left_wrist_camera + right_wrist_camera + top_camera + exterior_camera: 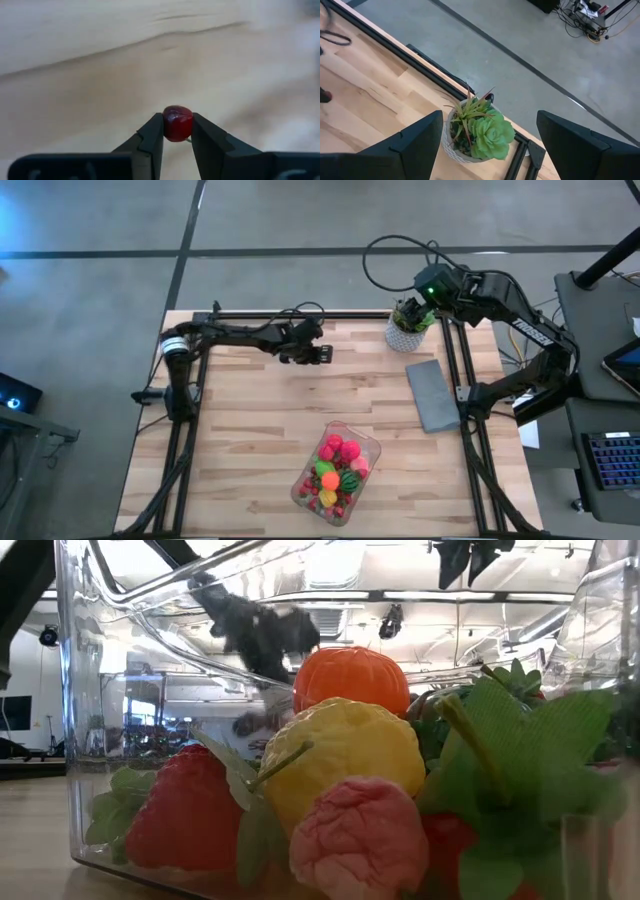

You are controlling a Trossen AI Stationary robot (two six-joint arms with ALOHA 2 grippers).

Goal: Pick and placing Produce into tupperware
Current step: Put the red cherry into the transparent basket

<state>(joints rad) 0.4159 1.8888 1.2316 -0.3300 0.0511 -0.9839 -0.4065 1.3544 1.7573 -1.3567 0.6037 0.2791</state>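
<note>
The tupperware (338, 473) sits on the wooden table (250, 440) toward the six o'clock edge in the high view, its long axis running from about one o'clock to seven o'clock, and it holds a heap of produce (337, 470): pink, orange, yellow, green and red pieces. Seen level from the low view, an orange piece (351, 678) rides on top, a yellow lemon-like piece (345, 760) and a pink piece (360, 838) lie in front of it, and a red strawberry (187, 810) rests at nine o'clock beside them. The left gripper (322, 353) is well apart from the container, at about eleven o'clock from it, over bare wood. In its wrist view a small red berry (177, 123) is pinched between the two dark fingers (152, 135), both touching its sides, with the tabletop behind. The berry is too round to give a long axis. The right gripper (412, 312) hovers over the potted plant (409, 326) near the table's far corner, its jaws spread wide and empty. A grey slab (432, 394) lies at six o'clock from the plant. White lettering on the right arm reads TROSSEN.
</note>
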